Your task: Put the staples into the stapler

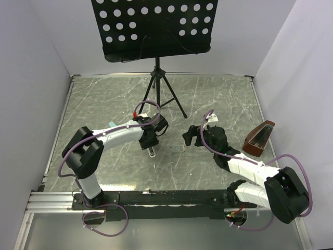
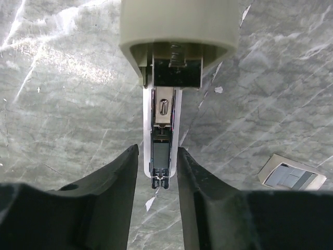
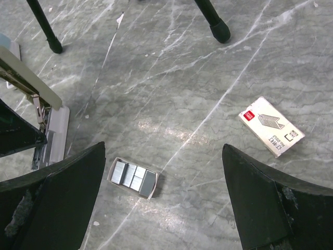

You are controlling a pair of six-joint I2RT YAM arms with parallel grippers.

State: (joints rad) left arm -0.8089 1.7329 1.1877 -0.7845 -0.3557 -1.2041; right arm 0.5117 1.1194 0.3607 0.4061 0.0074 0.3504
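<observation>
The stapler (image 2: 165,104) lies open on the table, its beige top (image 2: 179,23) swung up and its white base pointing at me. A silvery-grey strip of staples (image 2: 160,152) sits in the magazine channel. My left gripper (image 2: 158,150) is open, with a finger close on each side of the base's front end and a thin gap on the left. The stapler (image 1: 151,150) lies just below the left gripper (image 1: 148,136). A small cardboard tray of staples (image 3: 132,178) rests between the wide-open fingers of my right gripper (image 3: 164,151), which hovers above it. The tray's white sleeve (image 3: 271,126) lies apart.
A black music stand's tripod (image 1: 158,88) stands behind the work area, and its feet (image 3: 216,28) show in the right wrist view. A brown wedge-shaped object (image 1: 259,139) sits at the right edge. White walls enclose the table (image 1: 104,99) on three sides.
</observation>
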